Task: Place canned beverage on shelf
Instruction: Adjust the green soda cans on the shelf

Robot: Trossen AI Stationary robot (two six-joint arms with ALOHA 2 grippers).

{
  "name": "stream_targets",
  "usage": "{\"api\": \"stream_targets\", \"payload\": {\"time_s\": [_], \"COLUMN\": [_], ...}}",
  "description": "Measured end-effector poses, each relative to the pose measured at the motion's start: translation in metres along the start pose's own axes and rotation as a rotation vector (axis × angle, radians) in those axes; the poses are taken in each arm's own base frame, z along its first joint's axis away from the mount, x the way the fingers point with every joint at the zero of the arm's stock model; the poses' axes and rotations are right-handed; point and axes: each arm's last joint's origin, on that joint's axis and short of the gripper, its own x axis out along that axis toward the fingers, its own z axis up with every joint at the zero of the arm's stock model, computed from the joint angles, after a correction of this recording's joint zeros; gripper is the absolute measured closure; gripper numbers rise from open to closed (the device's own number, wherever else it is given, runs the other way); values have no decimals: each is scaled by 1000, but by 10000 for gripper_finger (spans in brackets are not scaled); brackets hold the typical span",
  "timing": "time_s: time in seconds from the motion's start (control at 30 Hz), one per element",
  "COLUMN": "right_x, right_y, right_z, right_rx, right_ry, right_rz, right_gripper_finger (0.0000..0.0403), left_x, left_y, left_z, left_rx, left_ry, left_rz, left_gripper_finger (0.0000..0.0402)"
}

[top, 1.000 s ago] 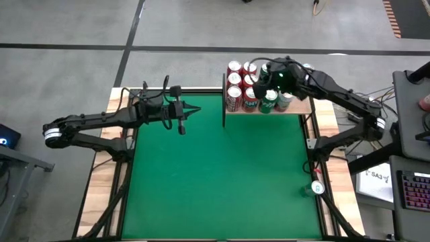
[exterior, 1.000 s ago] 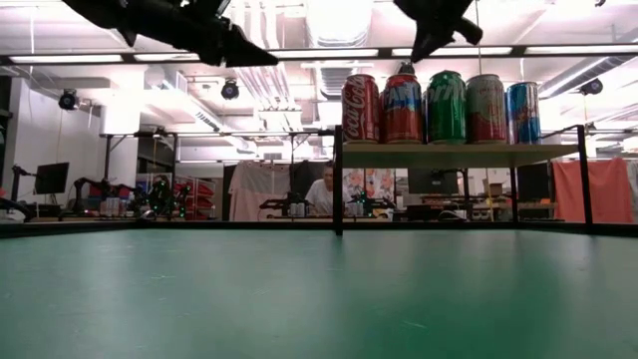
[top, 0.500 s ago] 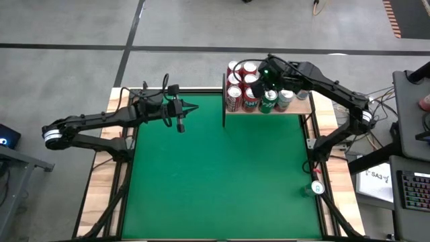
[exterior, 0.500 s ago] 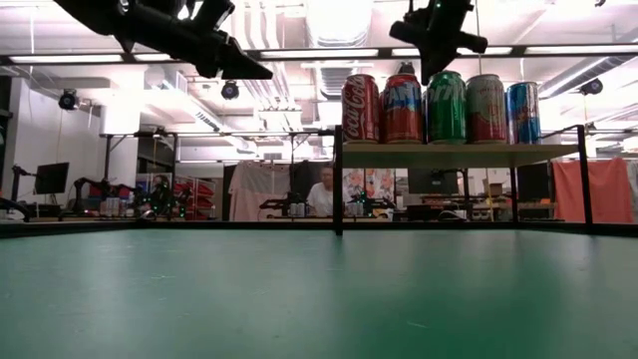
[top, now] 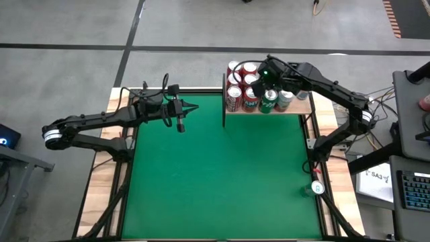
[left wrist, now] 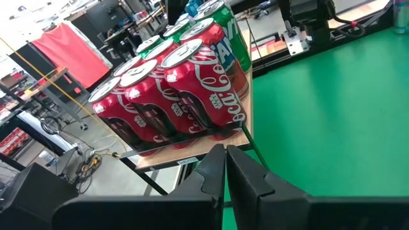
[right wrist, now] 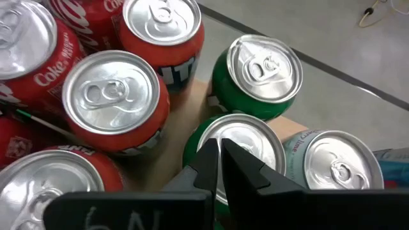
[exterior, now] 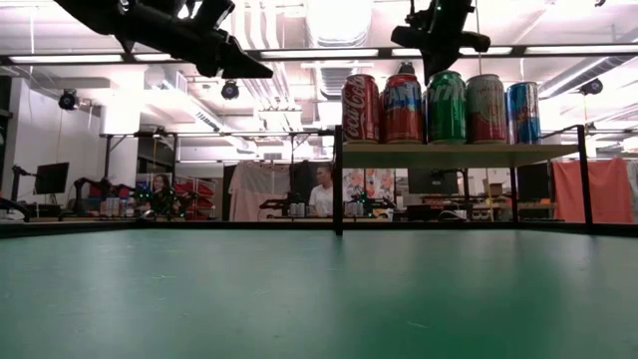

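Note:
The shelf, a light-wood board on black posts, stands at the table's far right edge and carries several upright cans, red, green and blue. My right gripper is shut and points down over the top of a green can among them. In the low view it hangs at can-top height over the green can. My left gripper is shut and empty, held high over the table's far left part, pointing toward the shelf. My right gripper's shut fingers stand just over the rim of the green can's top, coming from above. I cannot tell whether they touch it. The can stands upright on the shelf.
The green felt tabletop lies open between the arms. A small green-and-white round thing sits on the tabletop by its right edge. People sit in the room beyond the far edge.
My right gripper has gone a little toward the table's left edge and down, from above the right part of the can group to just over the green can's top. The cans have stayed in place.

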Motion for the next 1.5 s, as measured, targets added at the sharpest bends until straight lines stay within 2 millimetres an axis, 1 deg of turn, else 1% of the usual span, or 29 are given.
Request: {"api": "stream_targets", "payload": {"time_s": [0.7, 0.9, 1.27, 1.5], "right_x": [9, 8, 6, -5], "right_y": [3, 7, 6, 3], "right_z": [-6, -5, -4, 3], "right_rx": [4, 15, 20, 42], "right_ry": [20, 18, 9, -23], "right_rz": [-17, 49, 54, 76], "right_gripper_finger": [390, 390, 390, 390], "left_x": [0, 0, 1, 0], "left_y": [0, 1, 1, 1], "left_z": [1, 1, 2, 2], "left_rx": [-2, -2, -2, -7], "left_ry": [-8, -9, -20, -22], "left_rz": [3, 4, 10, 11], "left_gripper_finger": [402, 402, 402, 402]}}
